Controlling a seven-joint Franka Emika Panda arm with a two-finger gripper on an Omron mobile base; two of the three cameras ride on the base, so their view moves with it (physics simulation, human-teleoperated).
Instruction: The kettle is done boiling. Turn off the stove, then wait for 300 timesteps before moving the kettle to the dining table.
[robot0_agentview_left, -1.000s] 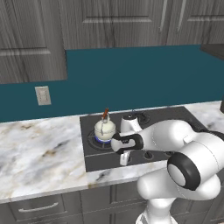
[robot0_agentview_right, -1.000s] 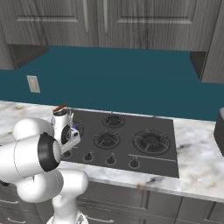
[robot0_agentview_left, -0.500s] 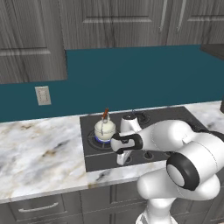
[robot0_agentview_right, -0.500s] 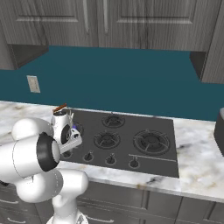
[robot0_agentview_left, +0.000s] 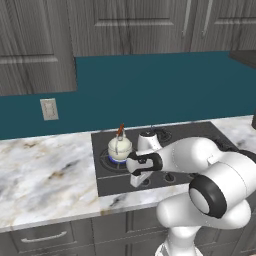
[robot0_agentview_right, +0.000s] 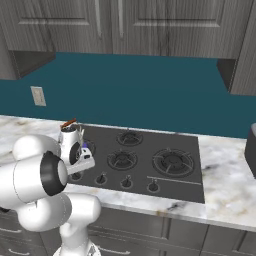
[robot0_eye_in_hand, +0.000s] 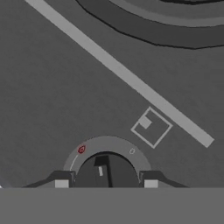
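Observation:
The cream-white kettle (robot0_agentview_left: 119, 147) (robot0_agentview_right: 68, 137) stands on the front left burner of the black stove (robot0_agentview_left: 200, 132) (robot0_agentview_right: 150, 160). A small blue flame (robot0_agentview_left: 117, 161) shows under it. My gripper (robot0_agentview_left: 136, 180) (robot0_eye_in_hand: 106, 183) points down at the stove's front edge, just in front of the kettle. In the hand view its two fingertips (robot0_eye_in_hand: 61, 181) sit against either side of a round black knob (robot0_eye_in_hand: 107, 168), shut on it. A red mark (robot0_eye_in_hand: 81, 149) lies on the knob's ring. The dining table is out of view.
Marble worktop (robot0_agentview_left: 45, 180) runs left of the stove, with a wall outlet (robot0_agentview_left: 49, 109) above it. Three more knobs (robot0_agentview_right: 126, 182) line the stove's front. A dark appliance (robot0_agentview_right: 251, 150) stands at the far right. Grey cabinets (robot0_agentview_right: 125, 25) hang overhead.

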